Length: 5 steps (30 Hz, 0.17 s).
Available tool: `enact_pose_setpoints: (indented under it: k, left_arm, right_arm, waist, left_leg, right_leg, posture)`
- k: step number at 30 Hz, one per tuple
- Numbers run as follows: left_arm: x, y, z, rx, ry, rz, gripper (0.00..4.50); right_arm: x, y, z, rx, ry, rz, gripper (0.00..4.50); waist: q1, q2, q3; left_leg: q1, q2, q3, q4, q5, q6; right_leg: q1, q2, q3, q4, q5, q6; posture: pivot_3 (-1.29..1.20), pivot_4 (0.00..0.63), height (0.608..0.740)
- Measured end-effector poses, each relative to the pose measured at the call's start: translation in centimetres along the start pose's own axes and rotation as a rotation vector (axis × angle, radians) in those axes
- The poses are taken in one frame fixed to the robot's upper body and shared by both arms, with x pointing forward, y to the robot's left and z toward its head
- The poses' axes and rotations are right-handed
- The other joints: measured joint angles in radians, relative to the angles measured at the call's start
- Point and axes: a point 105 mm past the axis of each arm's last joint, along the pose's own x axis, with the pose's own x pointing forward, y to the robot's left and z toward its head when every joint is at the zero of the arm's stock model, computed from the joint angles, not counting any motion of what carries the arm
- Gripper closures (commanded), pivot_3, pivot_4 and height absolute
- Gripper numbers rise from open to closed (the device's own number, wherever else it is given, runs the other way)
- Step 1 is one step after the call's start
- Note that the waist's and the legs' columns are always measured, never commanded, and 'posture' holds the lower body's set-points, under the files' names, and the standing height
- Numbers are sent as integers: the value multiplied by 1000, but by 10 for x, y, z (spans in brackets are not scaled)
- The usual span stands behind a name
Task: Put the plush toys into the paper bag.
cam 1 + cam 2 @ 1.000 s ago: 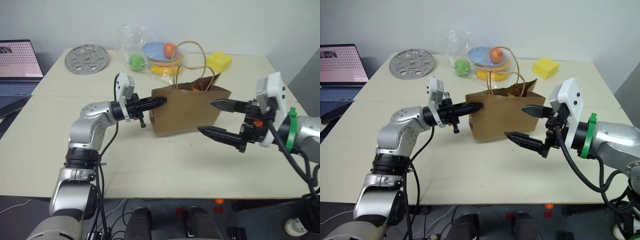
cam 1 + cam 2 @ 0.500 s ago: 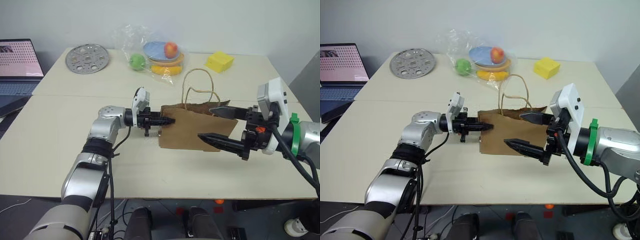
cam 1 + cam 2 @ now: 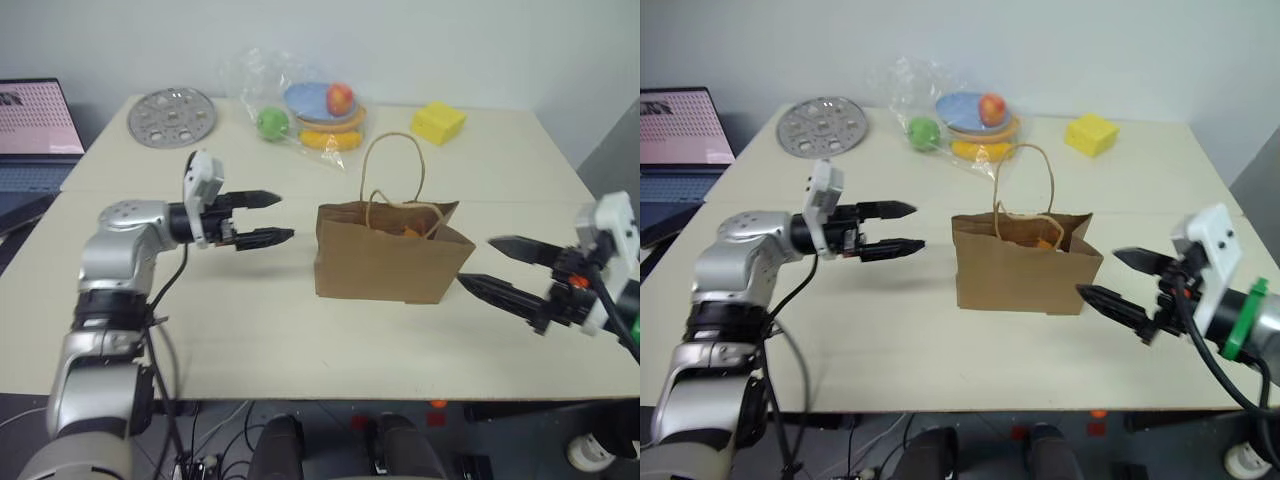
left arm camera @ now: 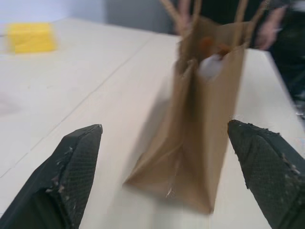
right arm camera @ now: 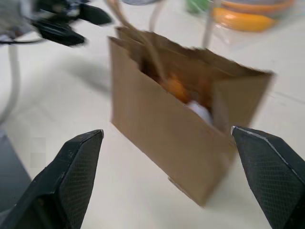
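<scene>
The brown paper bag [image 3: 385, 262] stands upright in the middle of the table, its twine handles [image 3: 395, 170] sticking up. The plush toys sit inside it: an orange one [image 5: 174, 88] and a white one [image 5: 200, 112] show through the open top. My left gripper [image 3: 283, 218] hovers open and empty a short way left of the bag, pointing at it. My right gripper [image 3: 477, 261] is open and empty just right of the bag, clear of its side. Both wrist views look at the bag between spread fingers.
At the back of the table lie a clear plastic bag of fruit and plates [image 3: 310, 110], a yellow foam block [image 3: 438, 122] and a perforated metal disc [image 3: 172, 117]. A laptop [image 3: 35, 125] sits at the far left.
My left gripper opened, let go of the bag's left edge and drew away to the left. My right gripper pulled back to the right. The bag now stands free on the table.
</scene>
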Motion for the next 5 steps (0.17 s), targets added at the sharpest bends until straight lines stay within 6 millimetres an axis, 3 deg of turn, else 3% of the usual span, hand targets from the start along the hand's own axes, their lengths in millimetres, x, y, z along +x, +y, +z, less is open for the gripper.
enact_pose_setpoints:
  k: [2, 5]
  left_arm:
    - [-5, -2, -3, 9, 31, 63, 51]
    - [-4, -10, -14, 29, 65, 119, 51]
  right_arm:
    - [-4, -13, -1, -14, -35, -68, 0]
    - [-2, -53, -10, 8, -120, -224, 0]
  waist:
    - [1, 0, 0]
    - [-2, -1, -1]
  left_leg:
    - [1, 0, 0, 2, 0, 0]
    - [3, 0, 2, 4, 1, 0]
  right_leg:
    - [0, 0, 0, 0, -1, 1]
    - [2, -2, 3, -2, 0, -5]
  posture:
    - [0, 150, 740]
    - [0, 150, 740]
